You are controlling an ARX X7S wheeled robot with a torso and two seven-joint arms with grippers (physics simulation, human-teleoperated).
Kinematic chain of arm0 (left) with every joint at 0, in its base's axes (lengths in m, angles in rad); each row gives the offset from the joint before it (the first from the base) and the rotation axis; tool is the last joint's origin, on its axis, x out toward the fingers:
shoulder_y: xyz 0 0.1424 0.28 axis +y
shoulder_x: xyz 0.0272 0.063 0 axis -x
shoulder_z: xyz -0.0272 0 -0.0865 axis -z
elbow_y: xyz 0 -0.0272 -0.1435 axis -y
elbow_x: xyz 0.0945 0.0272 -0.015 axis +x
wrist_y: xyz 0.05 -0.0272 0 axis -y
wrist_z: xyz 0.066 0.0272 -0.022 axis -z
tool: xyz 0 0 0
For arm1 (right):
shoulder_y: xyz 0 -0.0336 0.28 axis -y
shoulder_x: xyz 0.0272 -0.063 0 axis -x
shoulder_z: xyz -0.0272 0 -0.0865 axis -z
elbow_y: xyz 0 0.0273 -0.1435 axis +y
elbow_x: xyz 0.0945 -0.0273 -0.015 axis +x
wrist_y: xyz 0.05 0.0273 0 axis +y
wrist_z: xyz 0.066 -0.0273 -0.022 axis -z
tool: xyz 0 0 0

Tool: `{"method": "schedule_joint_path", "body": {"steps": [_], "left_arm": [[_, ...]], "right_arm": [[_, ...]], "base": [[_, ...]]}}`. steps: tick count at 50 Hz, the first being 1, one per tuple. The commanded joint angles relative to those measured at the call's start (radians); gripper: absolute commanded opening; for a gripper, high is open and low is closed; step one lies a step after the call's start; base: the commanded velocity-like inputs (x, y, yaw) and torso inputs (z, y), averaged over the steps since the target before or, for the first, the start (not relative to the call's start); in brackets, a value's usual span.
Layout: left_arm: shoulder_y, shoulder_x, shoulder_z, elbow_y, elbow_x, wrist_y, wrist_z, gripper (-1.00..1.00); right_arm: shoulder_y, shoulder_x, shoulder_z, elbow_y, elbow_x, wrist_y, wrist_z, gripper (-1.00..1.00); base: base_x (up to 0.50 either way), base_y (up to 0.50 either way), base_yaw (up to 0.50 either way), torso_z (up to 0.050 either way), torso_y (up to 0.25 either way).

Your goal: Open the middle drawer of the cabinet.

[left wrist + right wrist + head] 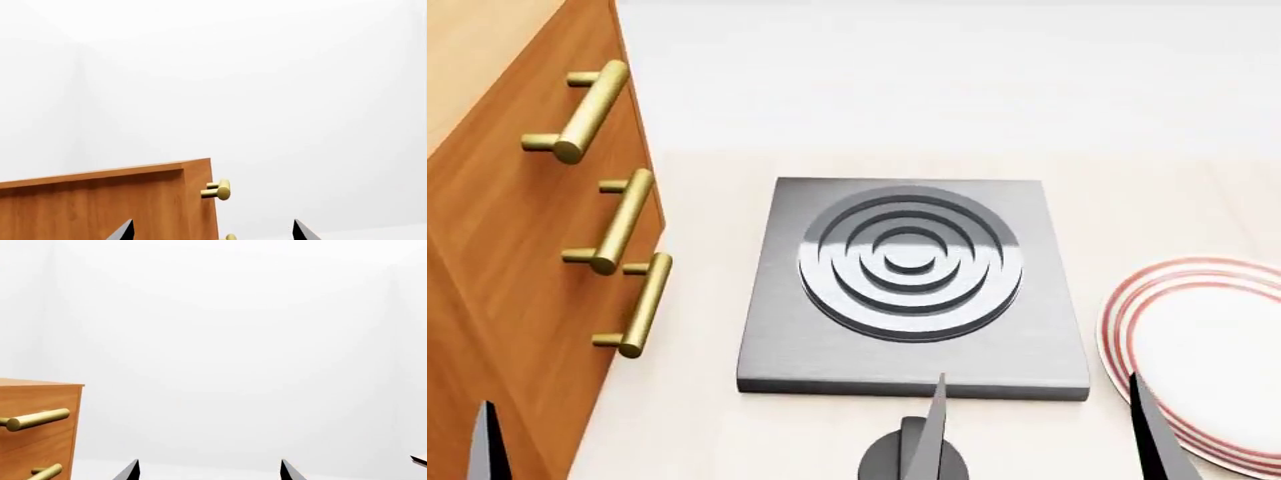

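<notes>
Jaws: both grippers wide, empty. Left gripper [213, 234] low, short of cabinet [507, 260]. Middle drawer [541, 225] shut, at nine o'clock in head view; approach its handle [614, 222] squarely, span bar, pull straight.

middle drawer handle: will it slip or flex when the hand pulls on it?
The middle drawer's handle is a smooth brass-looking cylinder, so fingers may slide along it. It looks rigid, on two short posts, so flex is unlikely. The bar stands off the cabinet front, probably leaving room to hook behind it.
</notes>
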Motion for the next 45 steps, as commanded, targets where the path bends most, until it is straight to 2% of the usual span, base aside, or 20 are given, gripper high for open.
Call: {"method": "schedule_joint_path", "body": {"steps": [1, 8, 9, 13, 18, 23, 24, 30, 33, 35, 45], "left_arm": [[-0.001, -0.008, 0.010, -0.004, 0.003, 0.002, -0.009, 1.00], [-0.003, -0.012, 0.013, -0.005, 0.000, 0.001, -0.015, 1.00], [-0.003, -0.013, 0.015, -0.006, 0.003, 0.001, -0.015, 1.00], [-0.003, -0.016, 0.019, -0.007, 0.004, 0.001, -0.018, 1.00], [-0.003, -0.019, 0.023, -0.006, 0.009, 0.000, -0.022, 1.00], [-0.002, -0.023, 0.026, -0.004, 0.010, 0.000, -0.026, 1.00], [-0.003, -0.023, 0.026, -0.005, 0.010, -0.001, -0.027, 1.00], [-0.004, -0.026, 0.030, -0.005, 0.010, -0.002, -0.030, 1.00], [-0.004, -0.028, 0.031, -0.004, 0.010, -0.003, -0.033, 1.00], [-0.003, -0.030, 0.033, -0.004, 0.011, -0.002, -0.033, 1.00], [-0.003, -0.036, 0.038, -0.003, 0.011, -0.003, -0.040, 1.00]], "right_arm": [[0.000, 0.012, -0.003, 0.001, 0.011, -0.004, 0.011, 1.00], [-0.014, 0.018, 0.000, 0.016, 0.012, -0.070, 0.025, 1.00], [0.000, 0.017, 0.005, -0.010, 0.021, -0.028, 0.025, 1.00], [-0.013, 0.021, -0.002, 0.018, 0.013, -0.065, 0.031, 1.00], [0.004, 0.024, -0.003, -0.013, 0.019, -0.013, 0.035, 1.00], [-0.008, 0.029, -0.007, 0.012, 0.019, -0.050, 0.040, 1.00], [0.009, 0.025, 0.002, -0.015, 0.046, 0.005, 0.037, 1.00], [-0.009, 0.031, -0.001, 0.013, 0.045, -0.055, 0.041, 1.00], [0.007, 0.034, -0.002, -0.021, 0.046, -0.006, 0.043, 1.00], [-0.010, 0.037, -0.009, 0.005, 0.037, -0.053, 0.046, 1.00], [-0.012, 0.049, -0.017, 0.016, 0.035, -0.064, 0.060, 1.00]], "base": [[0.50, 0.14, 0.00, 0.000, 0.000], [0.45, 0.11, 0.00, 0.000, 0.000], [0.00, 0.00, 0.00, 0.000, 0.000], [0.00, 0.00, 0.00, 0.000, 0.000], [0.00, 0.00, 0.00, 0.000, 0.000], [0.00, 0.00, 0.00, 0.000, 0.000], [0.00, 0.00, 0.00, 0.000, 0.000], [0.00, -0.32, 0.00, 0.000, 0.000], [0.00, 0.00, 0.00, 0.000, 0.000], [0.00, 0.00, 0.00, 0.000, 0.000], [0.00, 0.00, 0.00, 0.000, 0.000]]}}
